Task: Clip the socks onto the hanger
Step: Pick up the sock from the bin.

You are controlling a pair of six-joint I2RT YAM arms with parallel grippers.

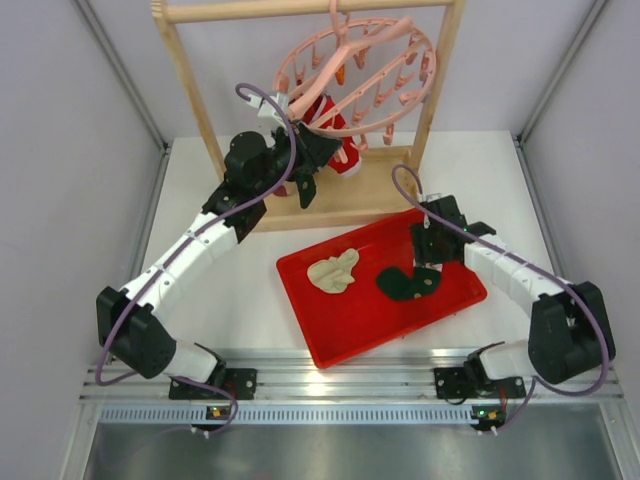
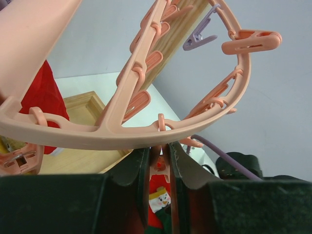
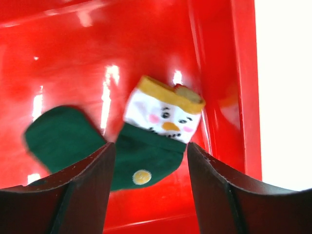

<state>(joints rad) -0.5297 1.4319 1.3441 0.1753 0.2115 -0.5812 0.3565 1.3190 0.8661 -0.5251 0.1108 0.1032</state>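
At the far edge the left gripper [image 2: 159, 155] pinches a hanger peg [image 2: 158, 168]. Near the right edge the right gripper [image 3: 150, 148] gapes wide over the green sock [image 3: 63, 136].

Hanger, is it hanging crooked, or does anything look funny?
Yes. The pink hanger hangs tilted on the wooden rack, not level, its left side dipping toward the left tool, which pinches a peg. Nothing else looks odd.

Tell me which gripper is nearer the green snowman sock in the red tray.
Right. The right gripper hangs just above that sock, jaws open; the left gripper is far off, pinching a peg on the pink hanger.
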